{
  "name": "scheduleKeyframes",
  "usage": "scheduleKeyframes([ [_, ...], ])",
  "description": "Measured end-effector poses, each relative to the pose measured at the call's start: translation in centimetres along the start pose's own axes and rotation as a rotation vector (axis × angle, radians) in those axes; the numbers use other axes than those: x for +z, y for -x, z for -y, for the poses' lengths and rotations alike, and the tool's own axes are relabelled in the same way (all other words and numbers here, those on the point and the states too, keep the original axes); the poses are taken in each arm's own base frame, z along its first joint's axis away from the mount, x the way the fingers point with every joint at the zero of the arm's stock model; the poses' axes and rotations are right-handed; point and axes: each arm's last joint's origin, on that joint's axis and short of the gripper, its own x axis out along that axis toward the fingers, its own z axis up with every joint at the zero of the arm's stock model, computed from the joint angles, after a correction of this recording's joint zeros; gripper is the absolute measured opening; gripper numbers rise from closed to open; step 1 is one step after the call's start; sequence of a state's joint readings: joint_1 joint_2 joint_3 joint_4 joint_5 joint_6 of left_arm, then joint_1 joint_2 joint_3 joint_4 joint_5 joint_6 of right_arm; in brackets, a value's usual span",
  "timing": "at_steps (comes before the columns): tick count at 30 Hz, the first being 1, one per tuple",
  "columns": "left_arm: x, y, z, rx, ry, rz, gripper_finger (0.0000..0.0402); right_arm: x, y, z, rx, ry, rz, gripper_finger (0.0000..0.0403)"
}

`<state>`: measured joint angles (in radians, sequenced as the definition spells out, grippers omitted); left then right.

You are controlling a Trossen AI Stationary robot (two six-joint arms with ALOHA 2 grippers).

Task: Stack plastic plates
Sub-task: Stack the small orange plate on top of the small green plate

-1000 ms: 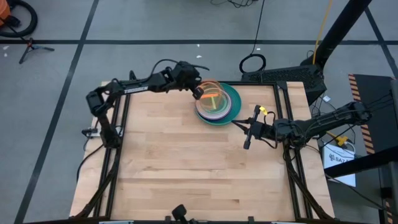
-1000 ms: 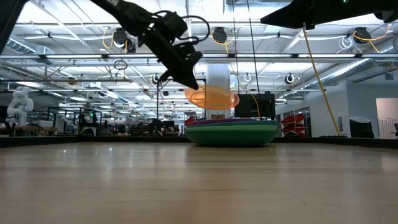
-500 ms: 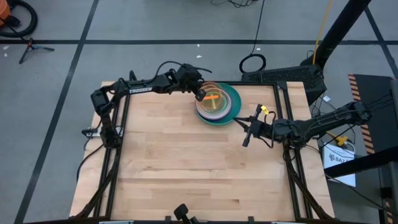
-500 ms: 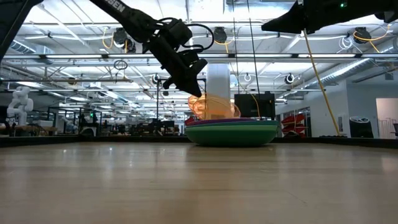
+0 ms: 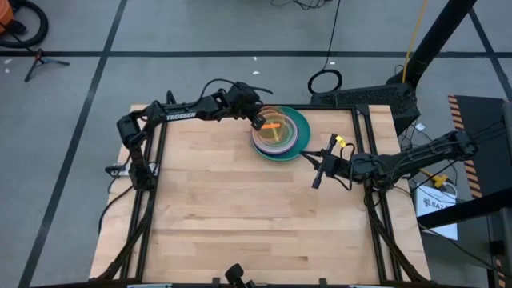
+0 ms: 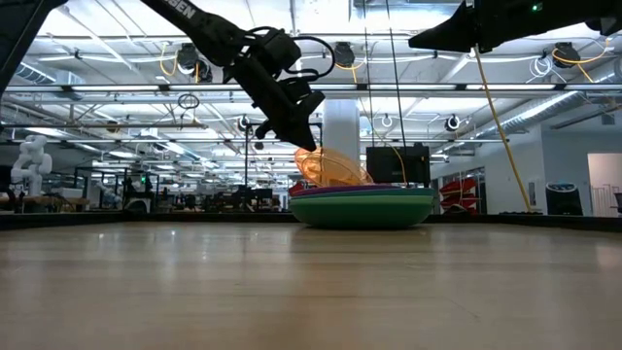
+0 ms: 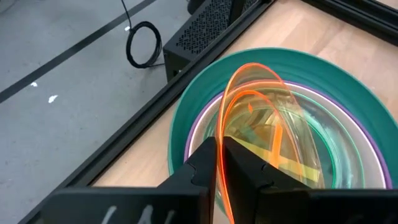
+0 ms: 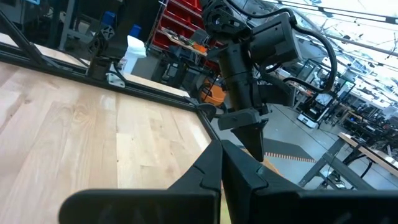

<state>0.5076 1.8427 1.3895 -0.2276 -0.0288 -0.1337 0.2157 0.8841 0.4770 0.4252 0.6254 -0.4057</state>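
Orange plate is pinched by its rim, tilted over the stack near the bench's far edge, by the left end effector for lowering on top; the right end effector, pressed together, waits beside.

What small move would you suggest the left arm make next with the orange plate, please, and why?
Probably open the left pincer a little wider and lift away. The small translucent orange plastic plate leans tilted on the stack of round plastic plates, its raised edge between the fingers; letting go should let it settle flat.
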Motion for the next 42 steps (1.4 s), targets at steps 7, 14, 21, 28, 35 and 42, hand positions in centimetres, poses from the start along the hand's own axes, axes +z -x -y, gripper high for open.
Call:
scheduleKeyframes([
  [7, 0.0, 0.0, 0.1, -0.028, 0.003, -0.003, 0.0033, 0.0, 0.0, 0.0, 0.000, 0.000, 0.000, 0.0000],
  [14, 0.0, 0.0, 0.4, -0.056, 0.005, -0.002, 0.0059, 0.0, 0.0, 0.0, 0.002, 0.003, -0.003, 0.0000],
  [21, 0.0, 0.0, 0.4, -0.051, 0.017, -0.002, 0.0131, -0.1, 0.0, 0.0, 0.003, 0.004, -0.005, 0.0000],
  [28, -0.5, 0.1, 0.9, -0.053, -0.058, -0.048, 0.0166, -0.1, 0.0, 0.0, 0.004, 0.007, -0.009, 0.0000],
  [35, -2.3, 0.4, 2.8, -0.095, -0.307, -0.194, 0.0168, -0.1, 0.0, 0.0, 0.004, 0.006, -0.008, 0.0000],
  [42, -3.7, 0.8, 2.5, 0.060, -0.504, -0.353, 0.0168, -0.2, 0.0, -0.1, 0.009, 0.007, -0.019, 0.0000],
])
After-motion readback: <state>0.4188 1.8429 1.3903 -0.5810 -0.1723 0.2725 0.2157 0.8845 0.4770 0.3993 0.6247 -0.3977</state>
